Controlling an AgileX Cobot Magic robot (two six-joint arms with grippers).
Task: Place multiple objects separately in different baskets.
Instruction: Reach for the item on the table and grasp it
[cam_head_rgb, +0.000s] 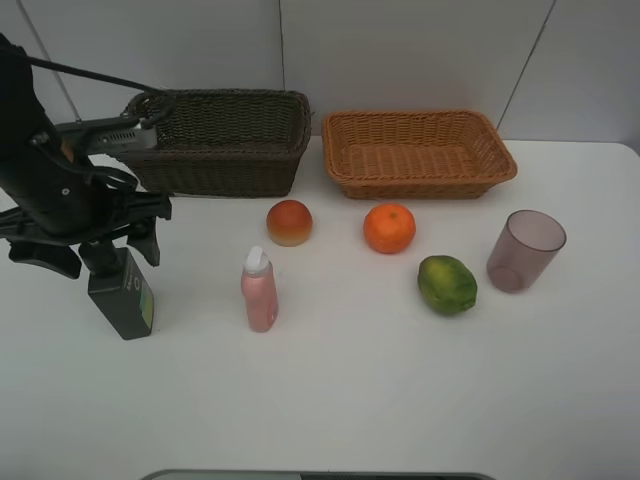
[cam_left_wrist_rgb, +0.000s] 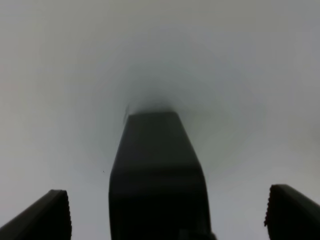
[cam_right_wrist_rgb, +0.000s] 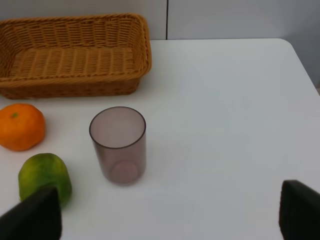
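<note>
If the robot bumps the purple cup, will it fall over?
Probably yes: the purple cup stands upright, taller than wide, and looks empty, so likely light. Its smooth see-through wall may be slippery to grip. Once tipped, it would likely roll.

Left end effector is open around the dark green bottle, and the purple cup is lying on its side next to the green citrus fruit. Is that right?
Not quite. The purple cup stands upright, open end up, beside the green citrus fruit; the right wrist view shows it. The left end effector is indeed open around the dark green bottle.
</note>
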